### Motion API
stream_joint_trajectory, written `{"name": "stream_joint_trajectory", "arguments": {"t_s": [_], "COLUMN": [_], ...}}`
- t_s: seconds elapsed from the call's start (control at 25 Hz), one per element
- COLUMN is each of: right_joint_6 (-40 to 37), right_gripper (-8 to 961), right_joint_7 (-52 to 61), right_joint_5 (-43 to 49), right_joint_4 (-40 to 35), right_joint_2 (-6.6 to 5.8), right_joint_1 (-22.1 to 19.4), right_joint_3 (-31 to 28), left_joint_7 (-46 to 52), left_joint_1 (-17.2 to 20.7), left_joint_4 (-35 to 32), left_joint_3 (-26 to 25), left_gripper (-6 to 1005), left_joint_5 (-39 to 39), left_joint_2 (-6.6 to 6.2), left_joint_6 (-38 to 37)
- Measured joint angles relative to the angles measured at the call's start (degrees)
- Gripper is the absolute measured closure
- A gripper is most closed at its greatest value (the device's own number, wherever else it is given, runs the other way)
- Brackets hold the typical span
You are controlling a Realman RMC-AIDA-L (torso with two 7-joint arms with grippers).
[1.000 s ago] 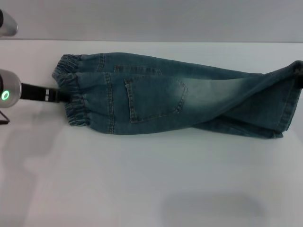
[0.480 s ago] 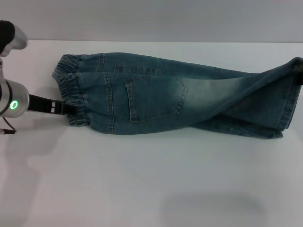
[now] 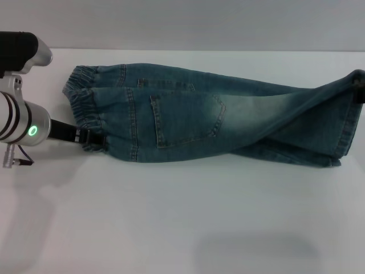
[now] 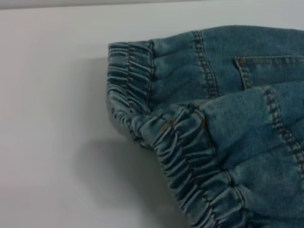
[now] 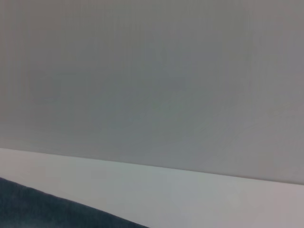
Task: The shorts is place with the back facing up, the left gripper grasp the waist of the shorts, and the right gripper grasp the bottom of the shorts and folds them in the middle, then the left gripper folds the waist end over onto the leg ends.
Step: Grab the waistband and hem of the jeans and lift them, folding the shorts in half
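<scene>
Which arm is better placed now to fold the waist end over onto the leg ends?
Left. The left tool is at the waist of the shorts, while the right tool shows only as a dark sliver at the leg ends.

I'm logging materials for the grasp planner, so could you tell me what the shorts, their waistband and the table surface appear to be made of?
The shorts: faded blue denim, apparently cotton twill, with tan topstitching around a patch pocket.
The waist of the shorts: the same denim, gathered into tight puckers, so probably elastic inside.
The table: smooth, matte white, likely laminate or plastic; the look leaves it open.
</scene>
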State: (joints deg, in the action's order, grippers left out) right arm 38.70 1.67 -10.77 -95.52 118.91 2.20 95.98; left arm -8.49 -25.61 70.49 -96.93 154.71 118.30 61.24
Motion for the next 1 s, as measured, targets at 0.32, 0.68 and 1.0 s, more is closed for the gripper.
{"name": "stream_joint_trajectory", "arguments": {"t_s": [0.32,0.68,1.0], "right_joint_6": [0.11,0.16,0.37], "right_gripper": [948,948,948], "right_joint_7": [-0.05,-0.09,-0.10], "right_joint_5": [-0.08,-0.14,-0.14], "right_joint_4": [-0.01,-0.01,-0.01], "right_joint_2": [0.00,0.00,0.00], "right_joint_1": [-0.01,0.00,0.00], "right_joint_3": [0.08,0.28,0.24], "left_joint_7": [-0.60,-0.65,-0.69], "left_joint_1": [-0.38,-1.01,-1.17], "left_joint_4": [-1.22,-2.51,-2.63], "left_joint_3": [0.24,1.48,1.86], "left_gripper": [141,163,188], "left_joint_5": [-1.32,-1.85,-2.36], "left_joint_2": [-0.08,-0.12,-0.27], "left_joint_6": [-0.98,-2.01,-2.13]}}
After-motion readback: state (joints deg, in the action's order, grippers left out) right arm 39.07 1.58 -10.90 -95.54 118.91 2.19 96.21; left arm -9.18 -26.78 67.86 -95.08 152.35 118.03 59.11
